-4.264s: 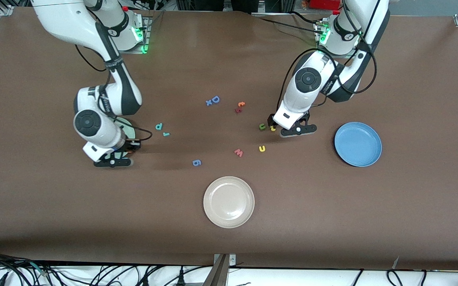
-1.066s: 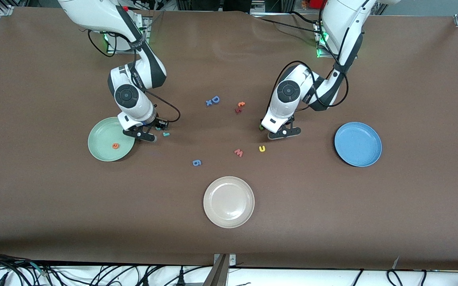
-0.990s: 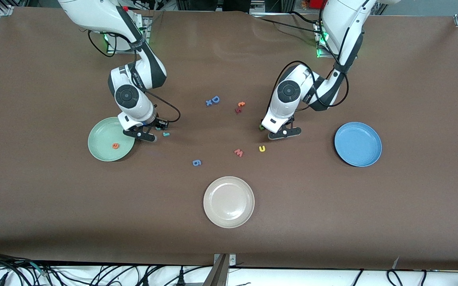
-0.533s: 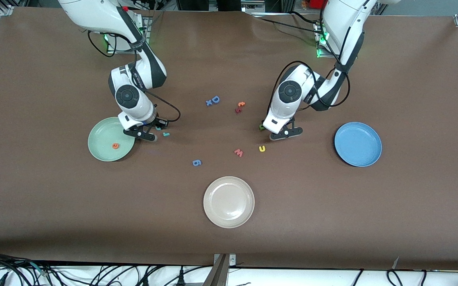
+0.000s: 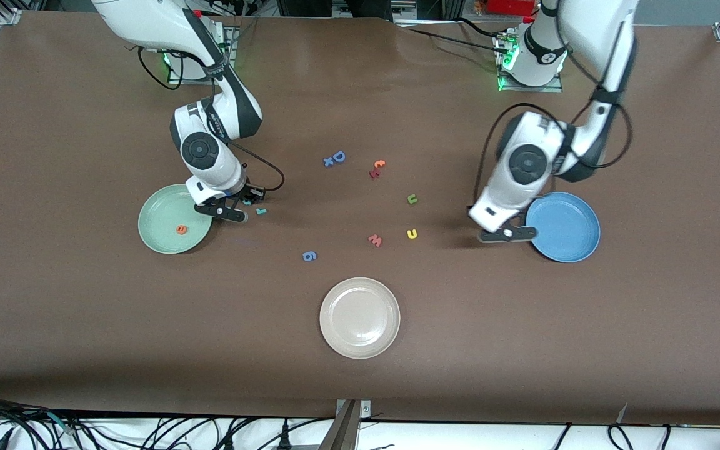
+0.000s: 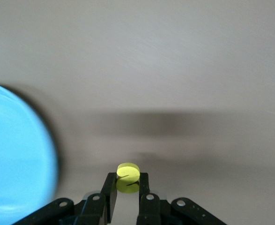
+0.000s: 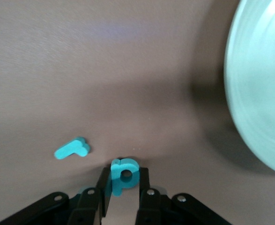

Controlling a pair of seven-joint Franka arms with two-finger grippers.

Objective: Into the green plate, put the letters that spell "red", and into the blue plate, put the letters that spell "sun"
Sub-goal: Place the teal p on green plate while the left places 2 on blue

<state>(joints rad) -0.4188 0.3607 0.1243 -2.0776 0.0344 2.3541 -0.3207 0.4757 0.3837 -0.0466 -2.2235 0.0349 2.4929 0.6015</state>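
The green plate [image 5: 161, 232] is the landmark, at the right arm's end of the brown table [image 5: 360, 375]. The orange "e" [image 5: 180, 230] lies flat inside it. Just beside the plate's rim, toward the table's middle, the right gripper [image 7: 124, 183] is clenched on the teal "d" [image 7: 123, 174], down at the table surface; the letter's stem runs along the gap between the fingers, its round bowl away from the wrist. The teal "r" [image 5: 261, 211] lies flat on the table close by, a little farther from the plate, its long axis roughly crosswise to the "d" in the right wrist view.

Well apart from the green plate, at the left arm's end, sits the blue plate [image 5: 569, 240]. The left gripper [image 6: 126, 186] is over the table just beside that plate's rim, on the side toward the green plate, its fingers grasping the yellow "s" [image 6: 128, 177], which is held flat between them. The green "u/n" [image 5: 412, 199] and the yellow "u/n" [image 5: 412, 234] lie flat between the two plates.

The table's covering is plain, matte and brown.
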